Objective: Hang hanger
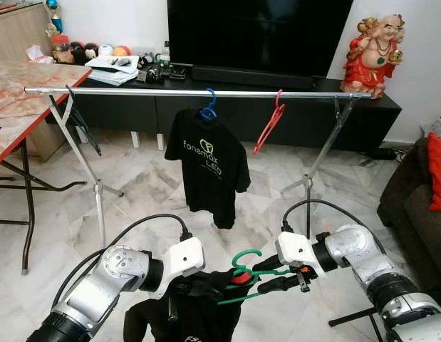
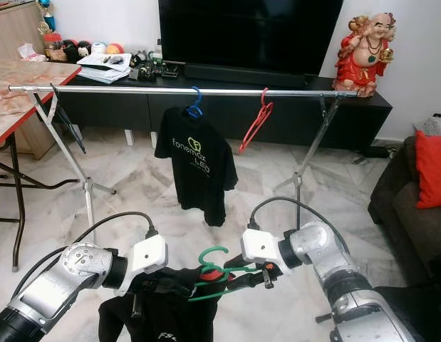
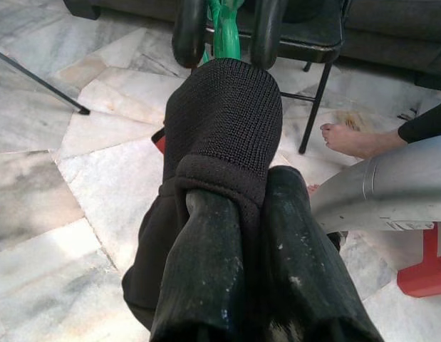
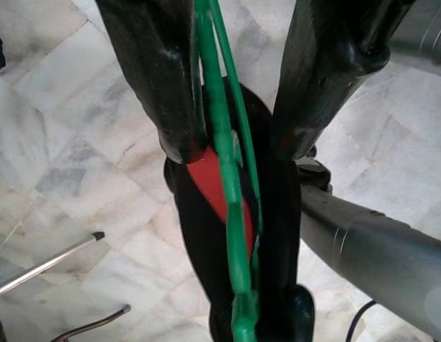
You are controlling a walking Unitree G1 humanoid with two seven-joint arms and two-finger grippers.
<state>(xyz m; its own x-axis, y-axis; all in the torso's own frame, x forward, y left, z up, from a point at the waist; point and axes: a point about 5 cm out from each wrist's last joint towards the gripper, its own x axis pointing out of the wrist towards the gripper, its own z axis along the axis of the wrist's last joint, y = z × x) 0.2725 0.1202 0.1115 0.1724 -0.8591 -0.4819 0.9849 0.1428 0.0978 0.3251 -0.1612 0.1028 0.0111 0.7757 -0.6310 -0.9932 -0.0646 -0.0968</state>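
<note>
The green hanger (image 1: 243,279), low before the rail (image 1: 199,92), is straddled by the right pincer (image 1: 271,275), fingers apart; the left pincer (image 1: 195,287) is clamped on the black garment's collar (image 3: 224,121). The hook should be kept upright and lifted to the bare stretch of rail.

Straight ahead of you a clothes rail (image 1: 135,91) runs across the room, left to right. On it, near the middle, hangs a T-shirt (image 1: 207,165); just to its right an empty hanger (image 1: 268,125). Behind the rail sits a low TV cabinet (image 1: 277,107), a TV (image 1: 259,32) on it, a figurine (image 1: 373,53) at its right end. Table (image 1: 21,92) to your left, sofa (image 1: 412,206) to your right. Close below you, left gripper (image 1: 195,286) and right gripper (image 1: 266,274) meet over a hanger (image 1: 245,271) with a garment (image 1: 184,313) under it.
</note>
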